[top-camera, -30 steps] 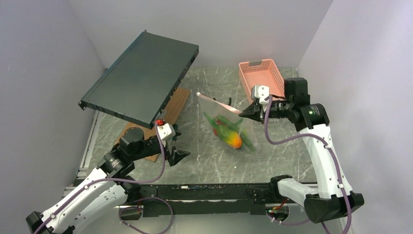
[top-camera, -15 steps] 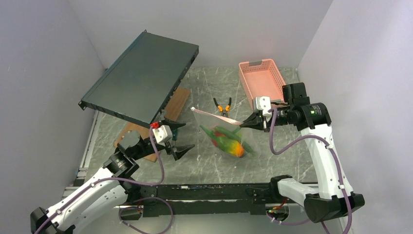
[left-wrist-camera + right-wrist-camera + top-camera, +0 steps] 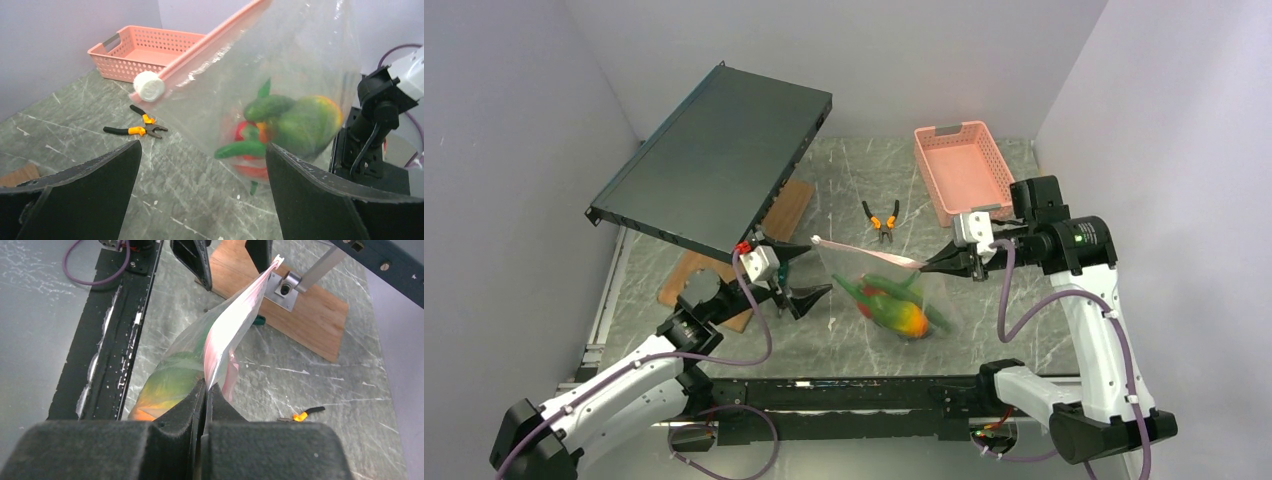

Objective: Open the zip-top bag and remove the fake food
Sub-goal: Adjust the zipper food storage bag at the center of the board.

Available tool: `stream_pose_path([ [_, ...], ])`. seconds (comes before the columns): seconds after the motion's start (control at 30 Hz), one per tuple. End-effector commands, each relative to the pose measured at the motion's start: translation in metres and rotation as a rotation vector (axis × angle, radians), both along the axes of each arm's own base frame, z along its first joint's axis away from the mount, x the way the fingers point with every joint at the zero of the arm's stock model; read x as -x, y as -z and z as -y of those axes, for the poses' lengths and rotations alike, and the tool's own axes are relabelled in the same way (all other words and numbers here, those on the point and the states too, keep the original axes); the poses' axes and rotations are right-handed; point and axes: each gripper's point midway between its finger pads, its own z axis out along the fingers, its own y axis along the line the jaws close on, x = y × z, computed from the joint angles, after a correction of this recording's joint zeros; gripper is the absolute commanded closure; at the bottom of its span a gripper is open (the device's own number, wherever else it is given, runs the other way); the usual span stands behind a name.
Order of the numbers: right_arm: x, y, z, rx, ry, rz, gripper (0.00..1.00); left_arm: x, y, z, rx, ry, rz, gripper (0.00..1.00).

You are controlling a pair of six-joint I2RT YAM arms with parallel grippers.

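Observation:
The clear zip-top bag (image 3: 894,285) hangs above the table, its pink zip strip (image 3: 869,255) stretched leftward. My right gripper (image 3: 936,264) is shut on the strip's right end; in the right wrist view the jaws (image 3: 207,386) pinch the pink edge. Fake food (image 3: 896,308) sags in the bag's bottom: an orange-green mango (image 3: 307,125), a green cucumber (image 3: 270,106) and a red piece (image 3: 244,134). My left gripper (image 3: 817,268) stands open just left of the bag, level with the strip's white slider (image 3: 149,86), holding nothing. From the left wrist, the open gripper (image 3: 202,150) frames the bag's lower corner.
A pink basket (image 3: 962,170) stands at the back right. Orange-handled pliers (image 3: 882,218) lie behind the bag. A dark flat rack unit (image 3: 714,160) is propped tilted on a wooden board (image 3: 786,215) at the left, close behind my left gripper.
The right gripper carried the bag nearer, uncovering the pliers. The left gripper travelled right and up until its open jaws reached the bag's slider end.

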Motion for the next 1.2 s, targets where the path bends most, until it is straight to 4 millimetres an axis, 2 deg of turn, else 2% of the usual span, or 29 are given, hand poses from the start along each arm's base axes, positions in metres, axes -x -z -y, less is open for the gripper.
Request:
stream_pose_path([
  [0.0,0.017,-0.027,-0.005,-0.086,-0.061,0.084,1.0,-0.006,-0.021,0.001,0.136,-0.02,-0.007,0.0],
  [0.07,0.018,-0.025,-0.006,-0.093,-0.062,0.077,1.0,-0.007,-0.02,0.002,0.176,-0.022,-0.028,0.0],
  [0.2,0.015,-0.021,-0.006,-0.102,-0.051,0.059,1.0,0.004,-0.028,0.011,0.247,0.072,-0.009,0.01],
  [0.3,0.011,-0.02,-0.004,-0.107,-0.029,0.051,1.0,0.015,-0.037,0.021,0.257,0.162,0.006,0.13],
  [0.53,-0.001,-0.009,0.002,-0.139,0.031,0.007,1.0,0.018,-0.043,0.03,0.244,0.219,0.011,0.45],
  [0.6,-0.003,-0.008,0.004,-0.145,0.043,0.003,1.0,0.017,-0.043,0.033,0.238,0.23,0.004,0.46],
  [0.77,0.001,-0.013,0.004,-0.16,0.04,0.009,1.0,0.003,-0.039,0.037,0.222,0.185,-0.023,0.33],
  [0.93,0.002,-0.015,0.005,-0.167,0.043,0.011,1.0,-0.016,-0.031,0.034,0.218,0.087,-0.046,0.33],
  [1.03,0.001,-0.016,0.006,-0.17,0.049,0.01,1.0,-0.031,-0.03,0.031,0.229,0.016,-0.066,0.33],
  [1.17,0.0,-0.016,0.007,-0.171,0.057,0.009,1.0,-0.031,-0.037,0.035,0.252,0.038,-0.052,0.46],
])
